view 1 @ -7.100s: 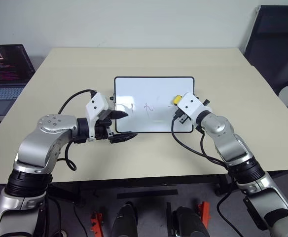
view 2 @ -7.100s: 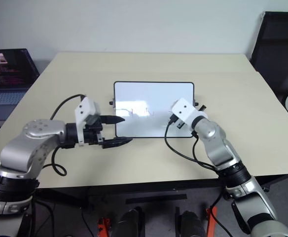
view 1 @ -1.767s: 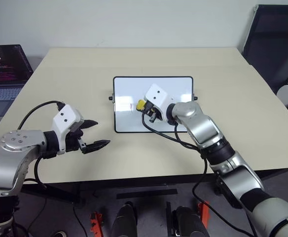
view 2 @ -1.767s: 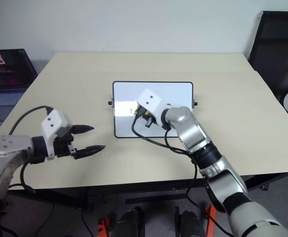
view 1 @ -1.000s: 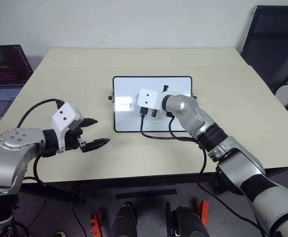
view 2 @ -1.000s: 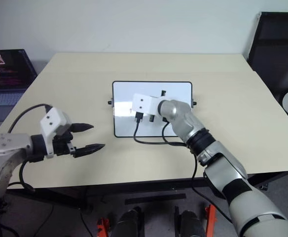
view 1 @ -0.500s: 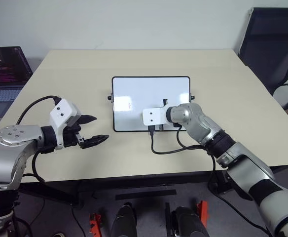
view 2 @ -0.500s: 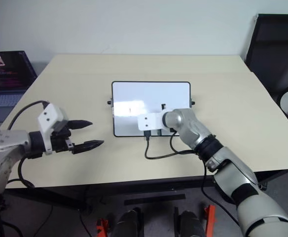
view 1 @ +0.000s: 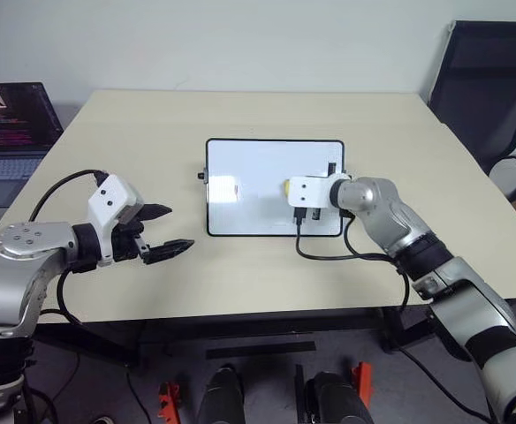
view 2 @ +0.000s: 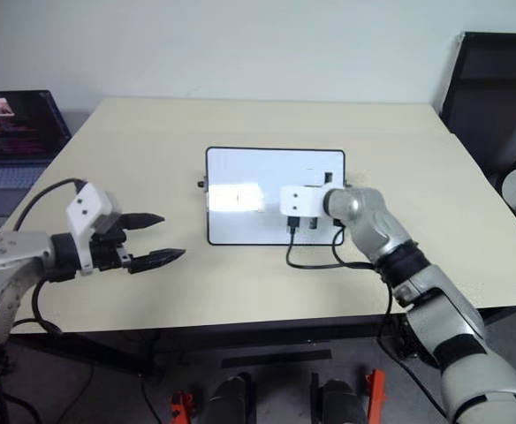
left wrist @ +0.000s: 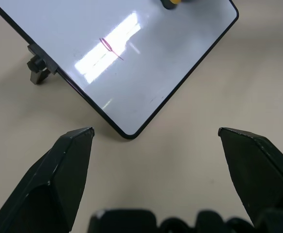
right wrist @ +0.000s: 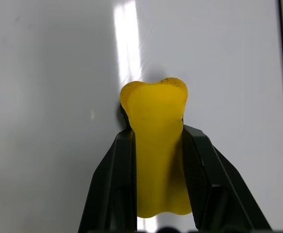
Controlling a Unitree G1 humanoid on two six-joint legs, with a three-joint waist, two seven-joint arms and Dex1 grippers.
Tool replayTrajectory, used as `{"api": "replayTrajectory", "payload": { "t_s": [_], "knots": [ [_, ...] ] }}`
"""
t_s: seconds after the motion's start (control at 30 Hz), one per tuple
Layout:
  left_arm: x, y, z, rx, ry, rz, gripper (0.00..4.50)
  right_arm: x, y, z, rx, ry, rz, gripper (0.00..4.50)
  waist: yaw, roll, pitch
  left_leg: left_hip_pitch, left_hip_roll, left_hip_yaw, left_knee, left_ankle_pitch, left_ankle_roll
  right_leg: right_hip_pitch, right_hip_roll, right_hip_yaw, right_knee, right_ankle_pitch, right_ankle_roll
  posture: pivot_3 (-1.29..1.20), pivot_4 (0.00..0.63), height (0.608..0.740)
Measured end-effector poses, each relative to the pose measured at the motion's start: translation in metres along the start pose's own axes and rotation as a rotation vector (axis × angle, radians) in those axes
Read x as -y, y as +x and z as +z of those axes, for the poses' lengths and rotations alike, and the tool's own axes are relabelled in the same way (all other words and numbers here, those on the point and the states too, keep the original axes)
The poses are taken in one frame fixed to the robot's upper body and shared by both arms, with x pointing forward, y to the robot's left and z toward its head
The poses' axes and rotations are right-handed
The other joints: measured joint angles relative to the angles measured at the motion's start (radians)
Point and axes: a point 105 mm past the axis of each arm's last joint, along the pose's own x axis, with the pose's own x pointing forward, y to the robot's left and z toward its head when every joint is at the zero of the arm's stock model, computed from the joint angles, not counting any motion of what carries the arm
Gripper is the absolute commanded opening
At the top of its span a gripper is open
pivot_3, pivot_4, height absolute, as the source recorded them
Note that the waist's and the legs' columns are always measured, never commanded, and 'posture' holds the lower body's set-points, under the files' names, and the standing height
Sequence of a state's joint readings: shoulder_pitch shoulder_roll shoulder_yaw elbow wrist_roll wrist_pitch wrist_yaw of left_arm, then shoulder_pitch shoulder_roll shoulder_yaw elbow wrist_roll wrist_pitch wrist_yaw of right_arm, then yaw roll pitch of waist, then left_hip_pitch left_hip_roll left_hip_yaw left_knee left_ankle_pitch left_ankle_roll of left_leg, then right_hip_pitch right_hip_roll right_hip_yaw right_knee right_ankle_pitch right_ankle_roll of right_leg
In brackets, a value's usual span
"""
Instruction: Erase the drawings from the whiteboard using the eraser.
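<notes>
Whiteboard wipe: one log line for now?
right gripper: shut on eraser | whiteboard: red mark left | left gripper: open, off board

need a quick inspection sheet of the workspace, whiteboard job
surface: beige table, bare around the board
whiteboard: lies flat at the table's middle, glare patch on its left part
drawings: a faint red mark remains on the board
eraser: yellow, pinched in the right tool, tip on the board's right part
left tool: open, holds nothing, over the table left of the board
clutter: nothing seen
cables: black cable loops on the table under the right wrist
surroundings: open laptop far left, black chair at right
</notes>
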State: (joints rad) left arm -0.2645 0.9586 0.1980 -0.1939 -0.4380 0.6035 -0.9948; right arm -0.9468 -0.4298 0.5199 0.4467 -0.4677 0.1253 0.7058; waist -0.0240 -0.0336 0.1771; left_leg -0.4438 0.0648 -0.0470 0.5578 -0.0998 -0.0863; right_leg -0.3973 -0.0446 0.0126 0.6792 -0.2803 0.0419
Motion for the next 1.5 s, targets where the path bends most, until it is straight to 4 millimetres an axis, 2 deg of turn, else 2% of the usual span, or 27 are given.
{"api": "replayTrajectory", "payload": {
  "t_s": [0.13,0.2,0.3,0.43,0.53,0.63,0.7,0.8,0.97,1.07,1.23,1.37,1.5],
  "knots": [
    [-0.001,0.0,0.001,0.002,0.002,0.0,4.5,-0.017,-0.007,-0.016,-0.028,0.077,0.069,0.95,-0.003,0.0,0.0,0.002,0.0,0.001,0.0,0.0,0.0,0.001,-0.009,-0.002,-0.003,0.0,0.0,0.0,0.15,0.74],
    [-0.001,0.0,0.0,0.0,-0.003,0.002,4.5,-0.029,-0.008,-0.018,-0.031,0.107,0.113,0.95,-0.007,0.0,0.0,0.002,0.0,0.0,0.0,0.0,0.0,0.001,-0.011,-0.004,-0.007,0.0,0.0,0.0,0.15,0.74],
    [-0.002,0.0,-0.002,-0.003,-0.007,0.005,4.5,-0.048,-0.009,-0.011,-0.006,0.15,0.173,0.95,-0.012,0.004,0.002,0.002,0.001,-0.001,-0.002,-0.001,0.0,0.0,-0.011,-0.008,-0.019,0.0,0.0,0.0,0.15,0.74],
    [-0.002,-0.001,-0.005,-0.011,-0.014,0.009,4.5,-0.055,-0.004,0.008,0.039,0.205,0.186,0.95,-0.017,0.004,0.002,-0.004,0.001,0.005,-0.001,0.0,0.001,-0.008,-0.013,-0.009,-0.021,0.003,-0.002,0.0,0.15,0.74],
    [-0.002,-0.003,-0.011,-0.027,-0.03,0.018,4.5,-0.046,-0.002,0.032,0.11,0.262,0.149,0.95,-0.017,0.003,0.003,-0.008,0.001,0.008,0.0,0.001,0.001,-0.013,-0.013,-0.008,-0.02,0.028,0.008,0.0,0.15,0.74],
    [-0.01,-0.011,-0.016,-0.048,-0.037,0.059,4.5,-0.029,-0.004,0.064,0.207,0.276,0.1,0.95,-0.012,0.003,0.003,-0.011,0.006,0.007,-0.003,0.004,0.006,-0.019,-0.007,-0.008,-0.016,0.025,0.004,0.0,0.15,0.74],
    [-0.015,-0.016,-0.016,-0.057,-0.032,0.093,4.5,-0.018,-0.006,0.083,0.266,0.285,0.07,0.95,-0.01,0.003,0.003,-0.011,0.01,0.007,-0.004,0.001,0.001,-0.02,-0.003,-0.008,-0.015,0.022,0.008,0.0,0.15,0.74],
    [-0.019,-0.02,-0.018,-0.061,-0.037,0.115,4.5,-0.009,-0.003,0.099,0.301,0.283,0.047,0.95,-0.009,0.003,0.003,-0.011,0.016,0.008,-0.003,-0.006,-0.008,-0.02,0.004,-0.006,-0.016,0.02,0.005,0.0,0.15,0.74],
    [-0.02,-0.021,-0.02,-0.065,-0.046,0.119,4.5,0.006,0.009,0.117,0.302,0.233,0.024,0.95,-0.009,0.003,0.004,-0.012,0.018,0.01,-0.004,-0.007,-0.01,-0.022,0.006,-0.005,-0.015,0.018,0.002,0.0,0.15,0.74],
    [-0.021,-0.022,-0.021,-0.071,-0.046,0.122,4.5,0.012,0.017,0.118,0.265,0.152,0.01,0.95,-0.009,0.003,0.004,-0.012,0.018,0.011,-0.003,-0.007,-0.01,-0.023,0.006,-0.004,-0.014,0.016,0.006,0.0,0.15,0.74],
    [-0.021,-0.023,-0.025,-0.093,-0.046,0.126,4.5,0.024,0.027,0.123,0.231,0.029,-0.037,0.95,-0.009,0.003,0.004,-0.011,0.018,0.013,-0.002,-0.007,-0.01,-0.023,0.006,-0.002,-0.013,0.013,0.001,0.0,0.15,0.74],
    [-0.02,-0.023,-0.025,-0.096,-0.045,0.124,4.5,0.036,0.034,0.143,0.248,-0.059,-0.087,0.95,-0.01,0.003,0.004,-0.011,0.019,0.014,-0.002,-0.007,-0.01,-0.024,0.007,-0.001,-0.012,0.013,0.001,0.0,0.15,0.74],
    [-0.018,-0.022,-0.024,-0.094,-0.037,0.12,4.5,0.038,0.04,0.158,0.276,-0.107,-0.104,0.95,-0.01,0.003,0.004,-0.011,0.019,0.014,-0.003,-0.007,-0.01,-0.024,0.007,-0.001,-0.012,0.014,0.002,0.0,0.15,0.74]
  ]
}}
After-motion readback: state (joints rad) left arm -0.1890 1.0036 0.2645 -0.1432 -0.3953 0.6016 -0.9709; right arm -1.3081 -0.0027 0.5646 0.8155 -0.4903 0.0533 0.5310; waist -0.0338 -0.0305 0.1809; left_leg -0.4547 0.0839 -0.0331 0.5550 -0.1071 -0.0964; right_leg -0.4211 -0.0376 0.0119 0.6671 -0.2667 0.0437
